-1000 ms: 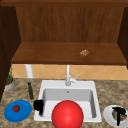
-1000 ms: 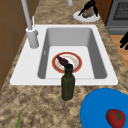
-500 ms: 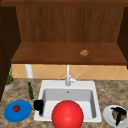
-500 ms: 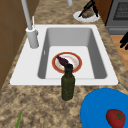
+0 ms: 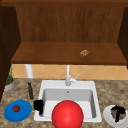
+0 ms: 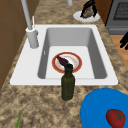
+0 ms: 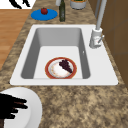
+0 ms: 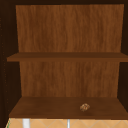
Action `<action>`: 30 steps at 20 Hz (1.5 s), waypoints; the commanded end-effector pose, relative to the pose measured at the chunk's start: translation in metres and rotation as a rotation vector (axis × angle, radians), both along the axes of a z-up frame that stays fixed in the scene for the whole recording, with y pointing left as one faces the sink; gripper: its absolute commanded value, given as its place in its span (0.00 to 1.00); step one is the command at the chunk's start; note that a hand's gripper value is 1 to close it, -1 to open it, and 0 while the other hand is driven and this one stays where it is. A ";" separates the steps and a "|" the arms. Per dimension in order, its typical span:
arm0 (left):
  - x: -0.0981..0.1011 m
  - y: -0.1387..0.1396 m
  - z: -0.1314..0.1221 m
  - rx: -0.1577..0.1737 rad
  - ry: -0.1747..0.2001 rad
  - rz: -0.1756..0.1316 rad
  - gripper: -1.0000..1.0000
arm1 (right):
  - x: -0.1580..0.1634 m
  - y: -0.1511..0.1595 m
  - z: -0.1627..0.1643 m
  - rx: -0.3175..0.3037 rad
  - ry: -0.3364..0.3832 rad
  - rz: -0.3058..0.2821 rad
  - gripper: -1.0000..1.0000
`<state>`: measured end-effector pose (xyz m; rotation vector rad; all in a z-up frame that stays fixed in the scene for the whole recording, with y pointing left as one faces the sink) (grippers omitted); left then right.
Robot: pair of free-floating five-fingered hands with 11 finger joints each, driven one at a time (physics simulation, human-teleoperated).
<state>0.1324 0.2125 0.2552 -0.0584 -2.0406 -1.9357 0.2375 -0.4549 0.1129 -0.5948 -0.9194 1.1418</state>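
My right hand [image 5: 117, 111] rests low over a white plate [image 5: 108, 117] on the counter right of the sink, its fingers curled around a brownish piece of food [image 6: 85, 14]. The same hand [image 7: 10, 106] is over that plate [image 7: 33, 110] in the right side view. My left hand [image 5: 38, 105] hangs open by the sink's front left corner, out past the counter's front edge [image 6: 125, 41]. A red-rimmed plate [image 6: 75, 68] with a dark purple morsel [image 7: 65, 65] lies in the sink basin [image 6: 67, 37].
A dark green bottle [image 6: 67, 83] stands left of the sink, beside a blue plate [image 6: 97, 110] bearing a tomato [image 6: 115, 117]. The faucet [image 5: 67, 77] rises behind the basin. A small brown lump [image 8: 84, 107] sits on the lower shelf [image 8: 50, 110]. A potted plant [image 5: 9, 81] is far left.
My right hand has closed its fingers around the food on the white plate. The left hand has stayed where it was.
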 end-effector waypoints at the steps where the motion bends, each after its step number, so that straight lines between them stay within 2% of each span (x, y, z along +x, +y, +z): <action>1: 0.000 0.000 0.000 0.000 0.000 0.000 0.50 | -0.005 0.014 -0.011 -0.081 0.011 -0.021 1.00; 2: 0.000 0.000 0.000 0.000 0.000 0.000 0.50 | -0.004 0.013 -0.008 -0.061 0.032 -0.008 1.00; 4: 0.000 0.000 0.000 0.000 0.000 0.000 0.50 | -0.008 0.029 0.006 -0.099 -0.059 -0.004 1.00; 8: 0.000 0.000 0.000 0.000 0.000 0.000 0.50 | -0.011 0.045 0.030 -0.143 -0.058 0.008 1.00; 10: 0.000 0.000 0.000 0.000 0.000 0.000 0.50 | -0.014 0.054 0.042 -0.140 -0.034 0.009 1.00; 17: 0.000 0.000 0.000 0.000 0.000 0.000 0.50 | -0.006 0.096 0.066 -0.125 -0.040 0.001 1.00; 23: 0.000 0.000 0.000 0.000 0.000 0.000 0.50 | -0.009 0.127 0.098 -0.141 -0.030 0.042 1.00; 25: 0.000 0.000 0.000 0.000 0.000 0.000 0.50 | -0.009 0.136 0.111 -0.139 -0.060 0.043 1.00; 30: 0.000 0.000 0.000 0.000 0.000 0.000 0.50 | -0.019 0.151 0.142 -0.150 -0.073 0.052 1.00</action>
